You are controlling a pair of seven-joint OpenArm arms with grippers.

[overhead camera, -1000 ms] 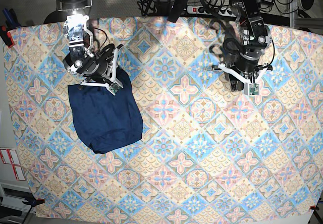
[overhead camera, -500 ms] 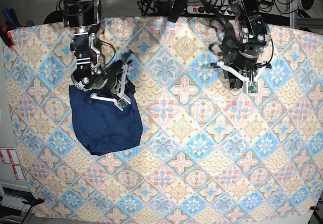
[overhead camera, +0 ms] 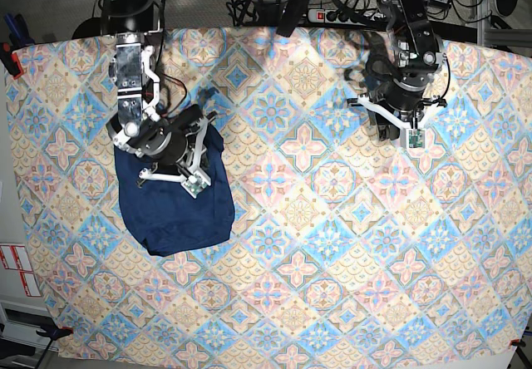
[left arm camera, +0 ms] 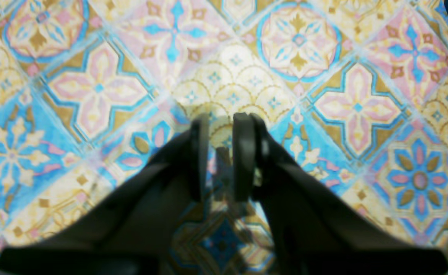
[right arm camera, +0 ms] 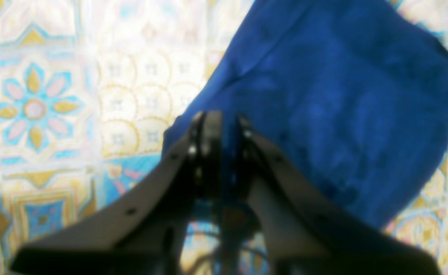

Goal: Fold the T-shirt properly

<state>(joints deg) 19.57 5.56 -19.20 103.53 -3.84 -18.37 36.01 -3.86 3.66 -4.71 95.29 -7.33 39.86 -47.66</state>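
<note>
The T-shirt [overhead camera: 174, 215] lies as a compact dark navy bundle on the left side of the table. My right gripper [overhead camera: 176, 154] is over its upper part. In the right wrist view the T-shirt [right arm camera: 342, 114] spreads up and to the right, and blue fabric shows through the narrow gap of the right gripper [right arm camera: 224, 118], which is shut above it. My left gripper [overhead camera: 391, 128] hovers over bare cloth at the back right, far from the shirt. In the left wrist view the left gripper [left arm camera: 222, 118] stands open by a narrow gap with nothing in it.
A patterned tablecloth [overhead camera: 332, 244] covers the whole table. A power strip and cables [overhead camera: 349, 16] run along the back edge. A red clamp [overhead camera: 8, 53] grips the left edge.
My right arm has swung from the shirt's back edge toward the near side, over the fabric, and the shirt's upper right part has shifted. The left arm has drawn slightly back.
</note>
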